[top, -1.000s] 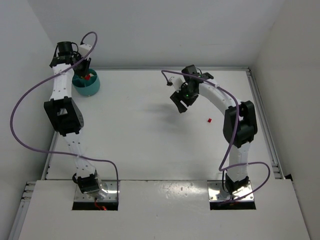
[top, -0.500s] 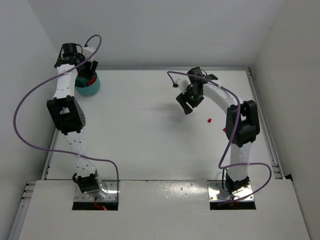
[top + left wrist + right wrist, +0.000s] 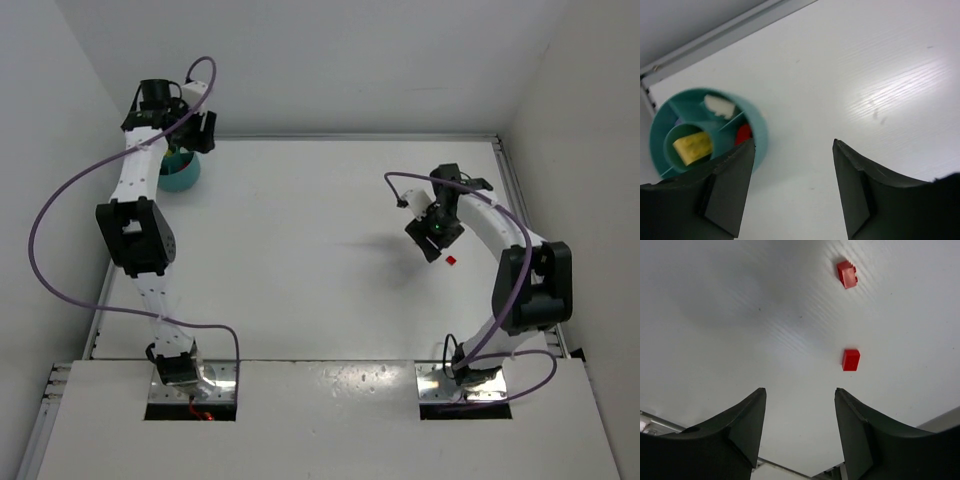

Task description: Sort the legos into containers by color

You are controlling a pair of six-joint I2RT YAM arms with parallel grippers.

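You're looking at a white table (image 3: 300, 250) boxed in by plain white walls (image 3: 330, 60) behind and on both sides of it, evenly lit, with a metal rail (image 3: 505, 165) along its right edge.

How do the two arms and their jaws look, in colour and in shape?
The left arm and right arm have slim white links with bulky black joint housings. A thin purple cable loops loosely along each. The jaws are dark grey, broad and wedge-shaped, with smooth faces.
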